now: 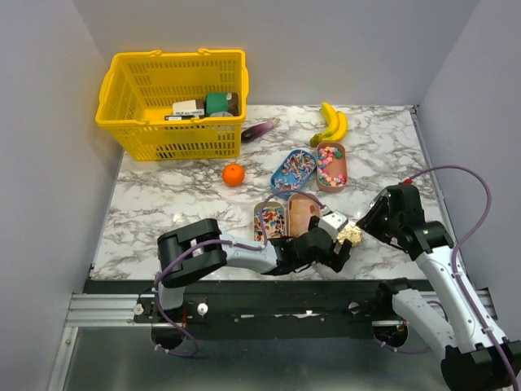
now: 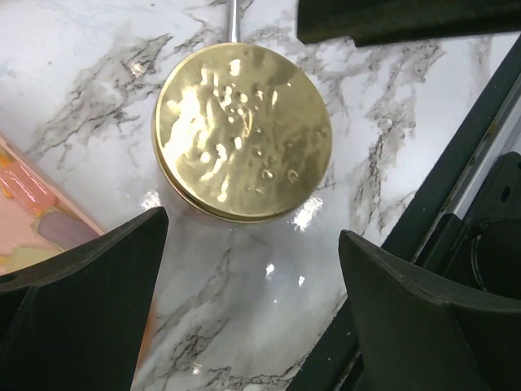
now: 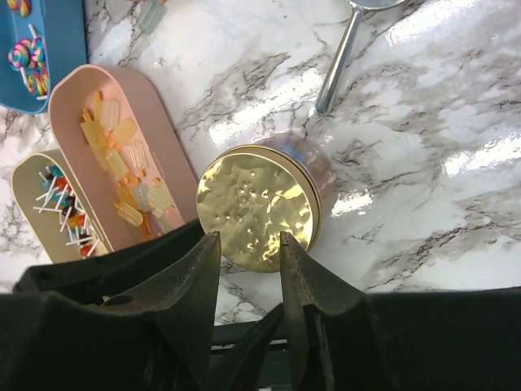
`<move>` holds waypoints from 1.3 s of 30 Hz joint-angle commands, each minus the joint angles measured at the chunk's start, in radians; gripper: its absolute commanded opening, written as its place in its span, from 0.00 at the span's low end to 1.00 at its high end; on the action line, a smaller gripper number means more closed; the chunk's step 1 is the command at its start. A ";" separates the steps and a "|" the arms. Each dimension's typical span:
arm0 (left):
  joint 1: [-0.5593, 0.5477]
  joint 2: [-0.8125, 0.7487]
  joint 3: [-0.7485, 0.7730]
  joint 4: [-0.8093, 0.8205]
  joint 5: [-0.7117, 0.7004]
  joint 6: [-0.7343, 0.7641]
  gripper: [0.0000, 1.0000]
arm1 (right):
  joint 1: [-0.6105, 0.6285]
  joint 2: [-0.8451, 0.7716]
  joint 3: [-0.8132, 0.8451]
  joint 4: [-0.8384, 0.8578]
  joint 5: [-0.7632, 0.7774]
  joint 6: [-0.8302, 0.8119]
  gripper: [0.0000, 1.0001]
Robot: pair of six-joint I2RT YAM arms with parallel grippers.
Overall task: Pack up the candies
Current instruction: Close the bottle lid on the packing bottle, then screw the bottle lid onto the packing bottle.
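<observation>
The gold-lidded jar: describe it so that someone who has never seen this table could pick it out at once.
On the marble table, go to the near edge. Just right of the pink tray of pale yellow candies stands a small round jar. It alone is round and closed, under a hammered gold lid; its neighbours are open and oblong.

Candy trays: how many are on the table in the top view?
4. A blue tray and a pink tray lie side by side in front of the bananas; a beige tray and a second pink tray lie together nearer the arms. No others show.
</observation>
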 commanded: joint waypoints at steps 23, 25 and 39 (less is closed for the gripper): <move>-0.248 0.250 -0.193 0.684 -0.528 0.089 0.99 | 0.004 -0.144 -0.152 0.027 -0.050 0.056 0.40; -0.245 0.294 -0.181 0.727 -0.535 0.148 0.99 | 0.004 -0.149 -0.152 0.033 -0.010 0.079 0.40; -0.103 0.454 -0.052 0.769 -0.367 0.171 0.99 | 0.004 -0.166 -0.139 0.024 0.013 0.096 0.40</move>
